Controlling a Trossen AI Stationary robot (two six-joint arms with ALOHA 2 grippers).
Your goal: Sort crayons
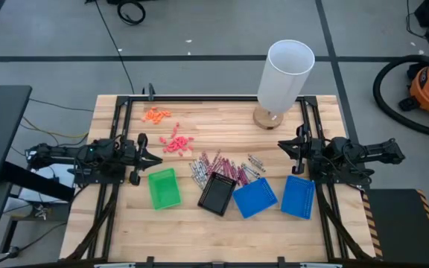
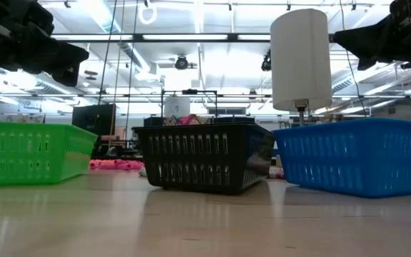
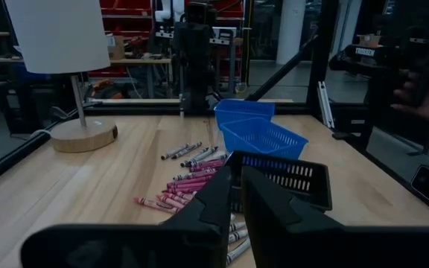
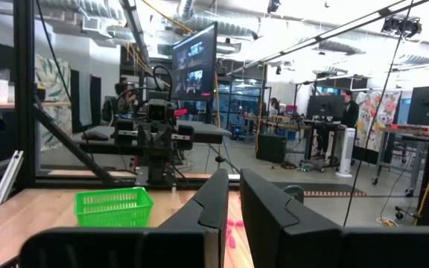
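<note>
The table (image 1: 125, 223) is planked wood, butcher-block style, with a smooth, faintly satin finish that reflects the trays in the low view. The green tray (image 1: 164, 187), black tray (image 1: 217, 193) and two blue trays (image 1: 255, 198) (image 1: 298, 196) look like moulded plastic with slotted lattice walls. The crayons (image 1: 222, 167) appear paper-wrapped and matt. The lamp (image 1: 283, 74) has a smooth matt white shade, a wooden disc base and a thin metal stem. The gripper fingers (image 3: 274, 216) are matt black.
</note>
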